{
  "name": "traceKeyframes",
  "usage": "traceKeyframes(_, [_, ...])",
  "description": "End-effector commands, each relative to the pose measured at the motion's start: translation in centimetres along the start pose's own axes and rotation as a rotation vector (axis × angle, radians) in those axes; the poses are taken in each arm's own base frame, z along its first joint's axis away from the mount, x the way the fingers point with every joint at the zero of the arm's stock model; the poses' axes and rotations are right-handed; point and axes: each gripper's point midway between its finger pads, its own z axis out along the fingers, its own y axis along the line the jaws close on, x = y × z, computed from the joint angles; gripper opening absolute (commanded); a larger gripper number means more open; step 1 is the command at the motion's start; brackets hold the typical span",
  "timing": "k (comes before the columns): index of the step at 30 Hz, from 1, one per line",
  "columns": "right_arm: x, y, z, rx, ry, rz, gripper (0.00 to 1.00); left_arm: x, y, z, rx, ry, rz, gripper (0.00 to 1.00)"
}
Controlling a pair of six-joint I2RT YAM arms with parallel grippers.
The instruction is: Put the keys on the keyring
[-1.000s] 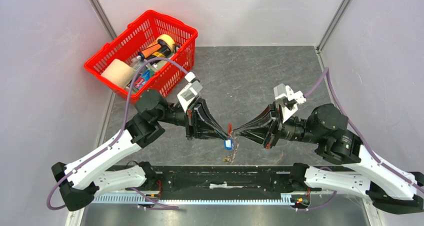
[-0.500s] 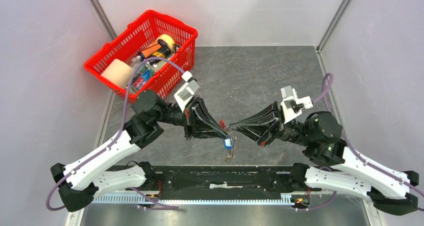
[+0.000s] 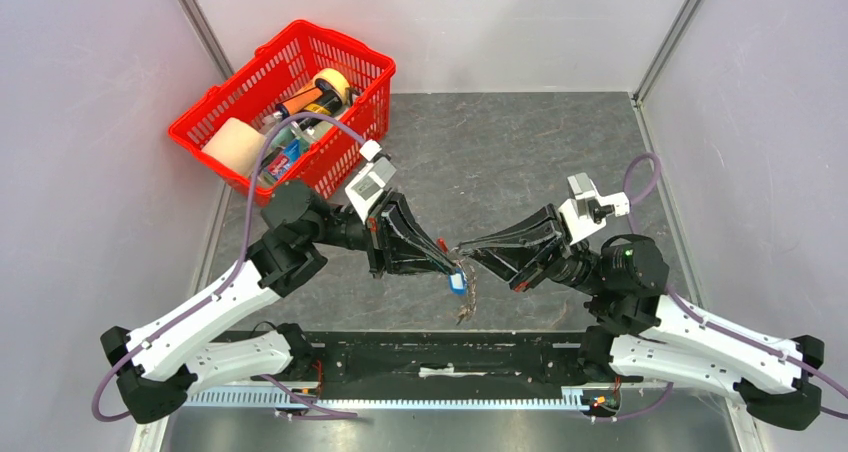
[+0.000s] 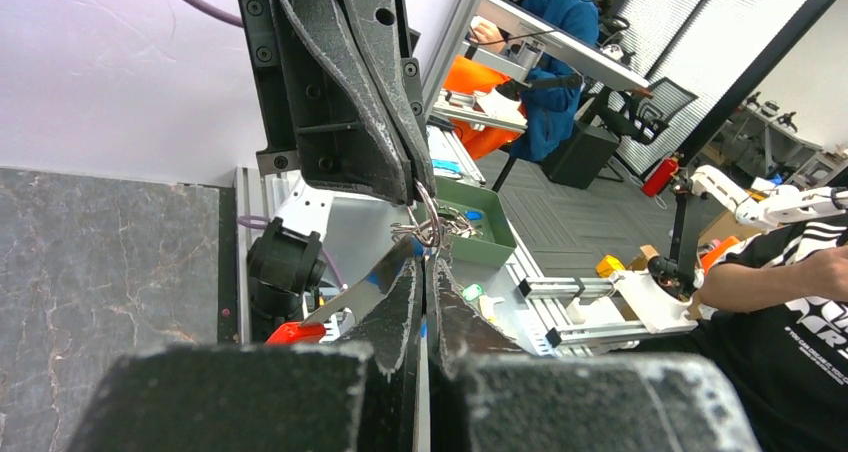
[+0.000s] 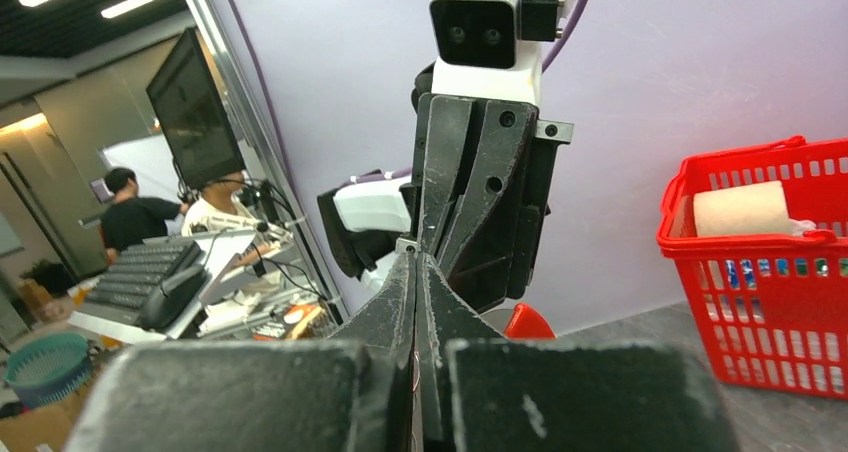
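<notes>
Two robot arms meet nose to nose over a grey stone-patterned table [image 3: 520, 142], seen here from the overhead camera. The left arm [image 3: 215, 302] reaches in from the lower left of the frame and the right arm [image 3: 700, 327] from the lower right. Their black fingers converge just below the centre.

In the upper left, a red basket [image 3: 345, 147] sits at the table's corner. It holds a pale roll [image 3: 235, 144], a roll of tape [image 3: 333, 80] and other small goods we cannot make out.

The left gripper [image 3: 452, 266] has its jaws pressed fully together, and so does the right gripper [image 3: 463, 251]. The two sets of tips are all but touching, up off the table.

Below them dangles the keyring [image 3: 463, 315], its string of small brownish metal pieces trailing toward the bottom of the frame. In the left wrist view it shows as a thin wire circle. It runs from the right gripper's closed tips, which nip its upper edge, down to the left gripper's own tips.

The key [image 3: 457, 284], with its blue head, hangs just under the left gripper's tips, beside the metal string. We cannot tell whether those jaws pinch the key itself or the wire.
</notes>
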Motion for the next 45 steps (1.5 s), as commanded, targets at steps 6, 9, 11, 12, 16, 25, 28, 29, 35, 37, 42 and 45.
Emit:
traceKeyframes(6, [-5.6, 0.8, 0.2, -0.009, -0.277, 0.109, 0.00, -1.6, -1.3, 0.0, 0.010, -0.029, 0.022, 0.02])
traceKeyframes(9, [-5.6, 0.8, 0.5, -0.023, -0.291, 0.146, 0.00, -2.0, -1.4, 0.1, 0.016, -0.043, 0.031, 0.02])
traceKeyframes(11, [-5.5, 0.9, 0.8, -0.042, -0.297, 0.168, 0.00, -2.2, -1.3, 0.3, 0.017, -0.046, 0.029, 0.02])
traceKeyframes(12, [-5.5, 1.0, 1.0, -0.052, -0.296, 0.175, 0.00, -2.2, -1.2, 0.4, 0.016, -0.044, 0.025, 0.02])
traceKeyframes(16, [-5.7, 1.3, 1.1, -0.065, -0.303, 0.183, 0.00, -2.3, -1.2, 0.4, 0.012, -0.050, 0.028, 0.02])
traceKeyframes(25, [-5.5, 1.3, 1.1, -0.088, -0.321, 0.235, 0.00, -3.3, -1.1, 0.5, 0.004, -0.088, 0.069, 0.02])
traceKeyframes(28, [-5.5, 1.5, 1.1, -0.101, -0.325, 0.255, 0.00, -3.8, -1.3, 0.6, 0.014, -0.097, 0.086, 0.02])
traceKeyframes(29, [-5.5, 1.5, 1.2, -0.103, -0.324, 0.261, 0.00, -3.9, -1.2, 0.7, 0.015, -0.098, 0.087, 0.02])
traceKeyframes(35, [-5.0, 1.5, 1.6, -0.125, -0.325, 0.303, 0.00, -4.1, -0.9, 1.1, 0.028, -0.108, 0.093, 0.02])
traceKeyframes(37, [-4.8, 1.5, 1.7, -0.131, -0.321, 0.312, 0.00, -4.3, -0.9, 1.2, 0.031, -0.115, 0.096, 0.02])
traceKeyframes(42, [-4.4, 1.5, 1.9, -0.144, -0.318, 0.324, 0.00, -4.8, -1.0, 1.3, 0.039, -0.128, 0.108, 0.02])
traceKeyframes(45, [-4.1, 1.5, 2.1, -0.155, -0.317, 0.339, 0.00, -4.9, -0.7, 1.5, 0.033, -0.133, 0.106, 0.02])
